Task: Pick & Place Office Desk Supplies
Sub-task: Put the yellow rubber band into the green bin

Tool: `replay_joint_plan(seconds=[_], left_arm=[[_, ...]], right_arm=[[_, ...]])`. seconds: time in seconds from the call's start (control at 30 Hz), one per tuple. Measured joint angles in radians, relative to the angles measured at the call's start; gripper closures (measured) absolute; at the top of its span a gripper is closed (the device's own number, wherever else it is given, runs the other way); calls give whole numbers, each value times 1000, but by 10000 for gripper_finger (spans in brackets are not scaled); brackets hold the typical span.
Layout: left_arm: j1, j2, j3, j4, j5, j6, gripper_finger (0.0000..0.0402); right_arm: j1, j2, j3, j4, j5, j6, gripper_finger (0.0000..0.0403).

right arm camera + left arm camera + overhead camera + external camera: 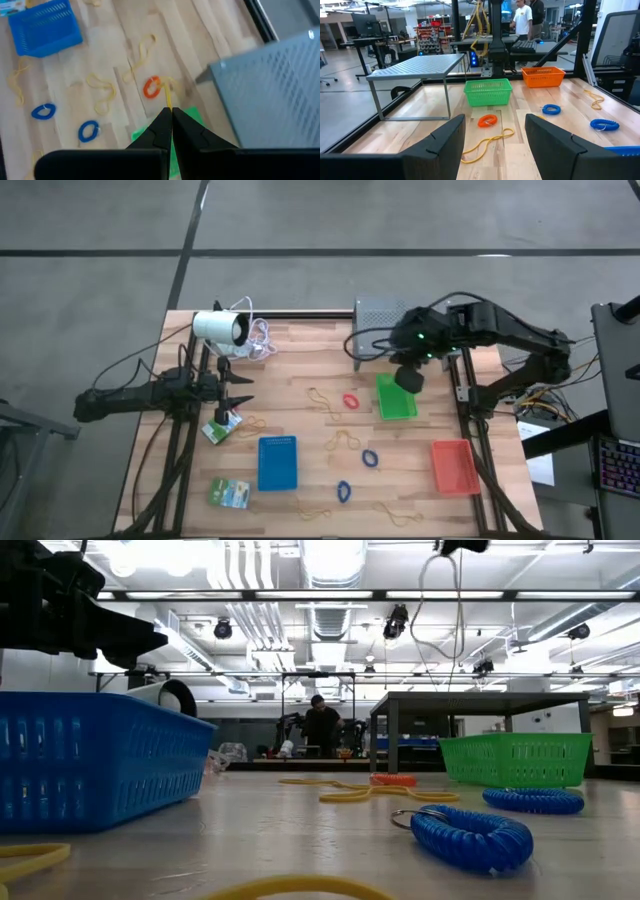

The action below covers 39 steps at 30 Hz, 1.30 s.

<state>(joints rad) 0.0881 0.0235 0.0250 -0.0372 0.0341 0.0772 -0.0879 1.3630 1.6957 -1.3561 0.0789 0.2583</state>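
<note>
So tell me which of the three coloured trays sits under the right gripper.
The green tray. The right gripper hangs over its far edge; the blue tray and red tray lie nearer the front.

Three trays [277,462] sit on the table [300,345], loose bands [345,442] scattered between them.

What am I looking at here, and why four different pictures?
It is one wooden table with two robot arms, filmed at once from overhead, from table level, and from a camera on each arm's wrist. The left pincer waits open at the table's left side. The right pincer hangs above the green tray, pinched shut on a thin yellow rubber band. A blue tray and a red tray sit nearby. Scattered around are more rubber bands, blue coiled loops, a red loop and green-and-white packets.
</note>
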Motion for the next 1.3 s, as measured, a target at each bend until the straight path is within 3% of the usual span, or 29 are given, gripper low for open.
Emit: replay_joint_plan(seconds=[0.27,0.5,1.3], left_arm=[[0,0,0,0,0,0,190],[0,0,0,0,0,0,190],[0,0,0,0,0,0,190]], right_arm=[[14,-142,-212,9,4,125,394],[14,-196,-365,55,3,136,394],[14,-210,-831,375,-3,206,394]])
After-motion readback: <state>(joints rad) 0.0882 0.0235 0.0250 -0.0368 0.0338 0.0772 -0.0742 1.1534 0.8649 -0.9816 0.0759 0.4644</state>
